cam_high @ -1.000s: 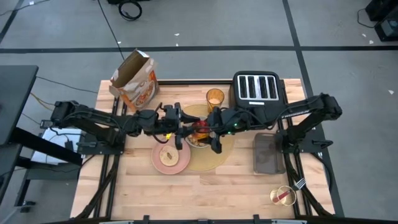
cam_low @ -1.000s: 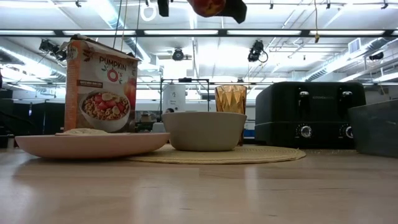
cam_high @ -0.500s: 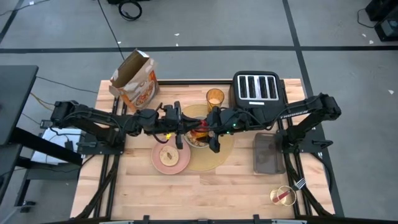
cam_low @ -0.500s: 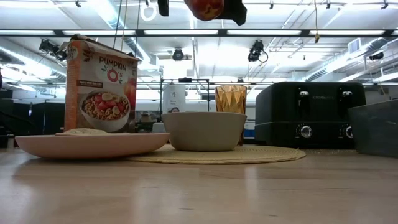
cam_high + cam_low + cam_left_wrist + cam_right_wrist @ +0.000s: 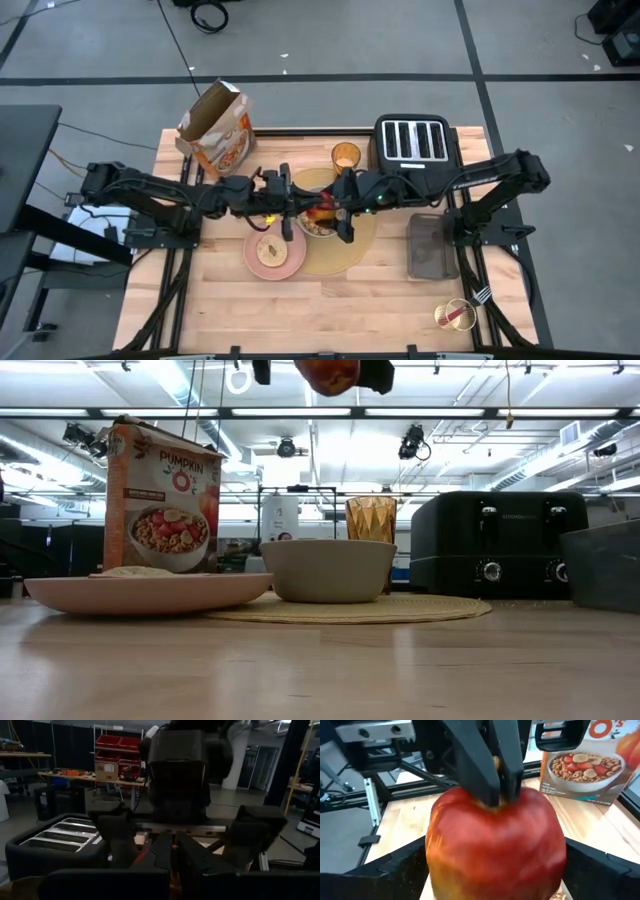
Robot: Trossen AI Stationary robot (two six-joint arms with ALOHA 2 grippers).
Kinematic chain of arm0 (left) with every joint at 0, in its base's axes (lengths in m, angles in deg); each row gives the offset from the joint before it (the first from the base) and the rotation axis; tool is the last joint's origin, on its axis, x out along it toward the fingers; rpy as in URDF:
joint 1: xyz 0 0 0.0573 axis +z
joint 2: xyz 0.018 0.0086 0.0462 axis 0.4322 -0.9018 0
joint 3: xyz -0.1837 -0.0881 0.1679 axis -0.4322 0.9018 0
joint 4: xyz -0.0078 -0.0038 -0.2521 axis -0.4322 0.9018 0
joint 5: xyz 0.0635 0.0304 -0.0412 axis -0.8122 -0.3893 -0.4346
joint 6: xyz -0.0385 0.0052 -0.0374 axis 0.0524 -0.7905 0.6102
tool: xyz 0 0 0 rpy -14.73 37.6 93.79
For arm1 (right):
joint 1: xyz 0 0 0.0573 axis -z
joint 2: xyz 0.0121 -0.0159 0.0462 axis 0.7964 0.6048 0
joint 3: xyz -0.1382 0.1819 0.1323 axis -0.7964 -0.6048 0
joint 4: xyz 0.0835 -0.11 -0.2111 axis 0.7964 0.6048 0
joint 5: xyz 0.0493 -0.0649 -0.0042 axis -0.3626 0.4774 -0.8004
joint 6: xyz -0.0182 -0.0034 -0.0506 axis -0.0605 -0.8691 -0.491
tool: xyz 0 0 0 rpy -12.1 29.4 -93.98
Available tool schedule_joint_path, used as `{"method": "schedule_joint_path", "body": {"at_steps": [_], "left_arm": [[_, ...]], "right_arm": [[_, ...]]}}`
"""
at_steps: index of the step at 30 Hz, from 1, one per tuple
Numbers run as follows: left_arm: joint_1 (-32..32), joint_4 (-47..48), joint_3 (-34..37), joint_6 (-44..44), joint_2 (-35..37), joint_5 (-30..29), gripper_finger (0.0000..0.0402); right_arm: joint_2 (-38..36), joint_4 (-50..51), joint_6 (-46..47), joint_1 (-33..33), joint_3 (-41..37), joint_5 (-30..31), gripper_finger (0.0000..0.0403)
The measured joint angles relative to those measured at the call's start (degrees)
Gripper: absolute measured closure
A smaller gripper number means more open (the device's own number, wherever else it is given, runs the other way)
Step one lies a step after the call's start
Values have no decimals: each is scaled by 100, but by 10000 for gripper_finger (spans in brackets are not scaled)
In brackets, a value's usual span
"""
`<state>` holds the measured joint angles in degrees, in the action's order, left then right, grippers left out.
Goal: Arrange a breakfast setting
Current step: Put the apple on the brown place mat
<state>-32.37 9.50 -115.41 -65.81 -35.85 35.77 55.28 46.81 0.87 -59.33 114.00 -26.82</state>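
Note:
The red-yellow apple (image 5: 495, 845) hangs high above the grey bowl (image 5: 328, 570), which stands on the tan placemat (image 5: 350, 255). My left gripper (image 5: 496, 780) comes from the table's left and is shut on the apple's stem. My right gripper (image 5: 338, 212) comes from the right, open, one finger on either side of the apple; whether they touch it I cannot tell. The pink plate (image 5: 275, 252) lies at the mat's left edge and the amber glass (image 5: 346, 157) at its far edge. The red-handled fork (image 5: 465, 310) lies at the near right corner. My left gripper pinches the apple's stem (image 5: 495, 804), at the top of the fruit, between its two shut fingers (image 5: 472, 765). The apple hangs below the fingertips, stem up, clear of the bowl.
A black four-slot toaster (image 5: 415, 145) stands at the far right, and an open cereal box (image 5: 215, 130) at the far left corner. A grey bin (image 5: 430, 248) sits right of the mat. The near middle of the table is bare wood.
In the low view the apple has sunk a little between the two grippers. Both arms have kept their place over the bowl.

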Motion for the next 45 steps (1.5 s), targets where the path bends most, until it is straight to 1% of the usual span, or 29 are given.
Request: {"method": "schedule_joint_path", "body": {"at_steps": [4, 9, 14, 17, 21, 24, 29, 33, 36, 38, 42, 45], "left_arm": [[60, 226, 0, -88, 306, 25, 383], [273, 1016, -4, -225, 806, 2, 383], [651, 1905, -4, -249, 1052, -141, 383], [946, 2430, -2, -209, 1041, -174, 383], [1302, 2901, 11, -231, 811, -292, 383], [1545, 2624, -11, -306, 603, -367, 383], [1884, 2607, 0, -346, 101, -456, 383], [2014, 2273, -2, -369, -260, -642, 383], [2106, 1996, -2, -403, -514, -660, 383], [2193, 1584, 149, -406, -633, -655, 383], [2394, 749, 720, -192, -683, -664, 383], [2522, 336, 1128, -188, -681, -677, 383]], "right_arm": [[-200, 57, -10, -4, 0, -102, 17], [-628, 107, -3, -15, 2, 17, 17], [-1053, 108, 56, -17, 4, 557, 16], [-1243, 108, 147, -17, 4, 872, 16], [-1399, 98, 150, -92, 4, 1271, 16], [-1433, 107, 188, -215, 4, 1489, 15], [-1434, 110, 402, -428, 4, 1889, 15], [-1434, 114, 607, -578, 4, 2108, 19], [-1434, 114, 741, -685, 4, 2267, 24], [-1434, 113, 777, -763, 4, 2363, 27], [-1432, 112, 850, -907, 4, 2533, 29], [-1432, 114, 991, -940, 4, 2657, 30]]}}
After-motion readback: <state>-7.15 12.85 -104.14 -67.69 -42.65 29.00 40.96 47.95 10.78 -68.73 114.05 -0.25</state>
